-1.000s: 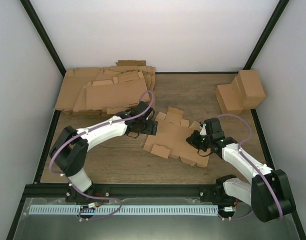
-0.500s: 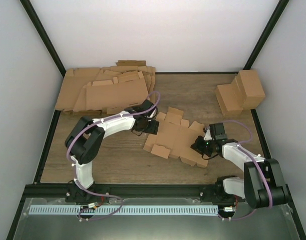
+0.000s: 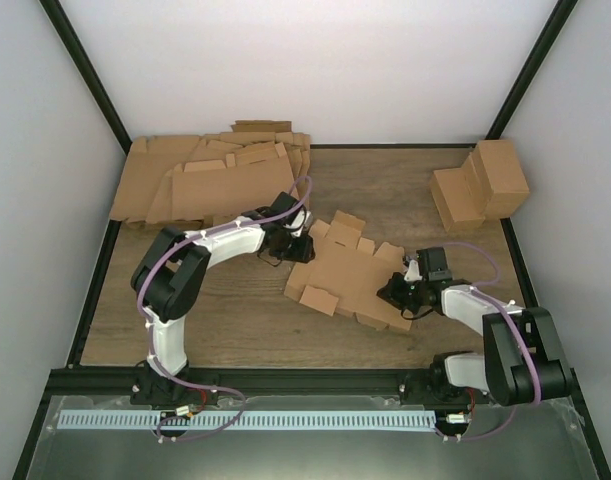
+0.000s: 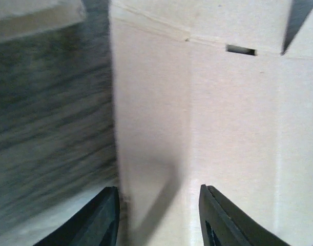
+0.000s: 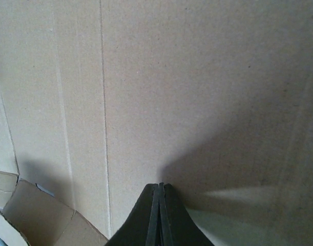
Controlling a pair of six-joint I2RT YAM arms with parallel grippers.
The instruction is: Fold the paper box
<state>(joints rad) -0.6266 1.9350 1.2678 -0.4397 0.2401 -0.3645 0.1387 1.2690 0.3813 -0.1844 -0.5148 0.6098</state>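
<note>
Top external view: the paper box [image 3: 347,278] lies unfolded on the table [image 3: 235,320], nudged slightly left since a second ago. The left gripper [image 3: 297,247] has reached its left edge, fingers apart (narrower than before). The right gripper [image 3: 393,292] stays pinched shut against its right side.

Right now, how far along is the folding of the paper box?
Done: nothing folded; the paper box lies almost flat. In hand: the left gripper, jaws apart, sits over its left edge; the right gripper, shut, is at its right side. Left: every fold.
</note>
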